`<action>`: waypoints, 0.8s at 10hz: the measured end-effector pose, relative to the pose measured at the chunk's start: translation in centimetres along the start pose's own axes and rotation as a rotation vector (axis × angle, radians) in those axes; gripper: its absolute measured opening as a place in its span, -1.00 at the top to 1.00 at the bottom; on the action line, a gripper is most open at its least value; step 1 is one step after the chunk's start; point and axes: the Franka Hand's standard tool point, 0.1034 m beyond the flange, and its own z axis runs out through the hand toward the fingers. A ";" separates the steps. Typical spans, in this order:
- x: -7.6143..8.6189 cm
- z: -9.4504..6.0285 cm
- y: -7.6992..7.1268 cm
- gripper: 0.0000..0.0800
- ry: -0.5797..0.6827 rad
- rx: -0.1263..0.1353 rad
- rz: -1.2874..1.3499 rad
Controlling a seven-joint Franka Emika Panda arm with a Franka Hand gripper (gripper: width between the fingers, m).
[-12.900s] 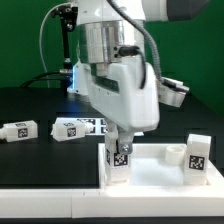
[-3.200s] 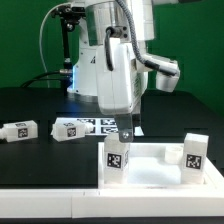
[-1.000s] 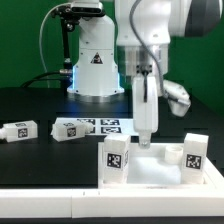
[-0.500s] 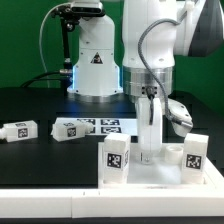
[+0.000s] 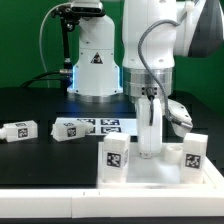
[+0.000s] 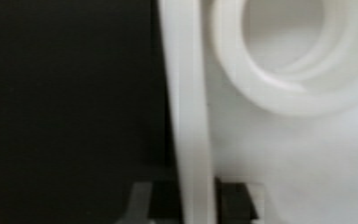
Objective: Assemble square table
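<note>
The square table's white top [image 5: 152, 173] lies at the front of the exterior view's right. Two white tagged legs stand upright in its near corners, one [image 5: 116, 158] toward the exterior view's left and one [image 5: 195, 154] toward its right. Two more legs [image 5: 20, 130] [image 5: 68, 127] lie loose on the black table. My gripper [image 5: 148, 152] points straight down at the top's back rim. In the wrist view the thin raised rim [image 6: 190, 100] runs between my dark fingers [image 6: 158, 203], and my gripper [image 6: 197, 205] is closing on it. A round corner socket [image 6: 309, 50] sits beside the rim.
The marker board [image 5: 112, 125] lies flat behind the table top. The white robot base [image 5: 95, 65] stands at the back, with cables beside it. A white strip [image 5: 50, 198] runs along the front edge.
The arm moved sideways and down until its fingers straddled the rim. The jaws, open a second ago, are closing on the rim.
</note>
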 end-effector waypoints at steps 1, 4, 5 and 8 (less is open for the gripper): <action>0.0 0.0 0.0 0.85 0.000 0.001 -0.002; 1.0 -0.6 0.0 0.85 0.007 0.020 -0.145; 2.7 -1.2 0.3 0.86 0.017 0.039 -0.233; 7.1 -0.6 0.8 0.86 0.066 0.062 -0.507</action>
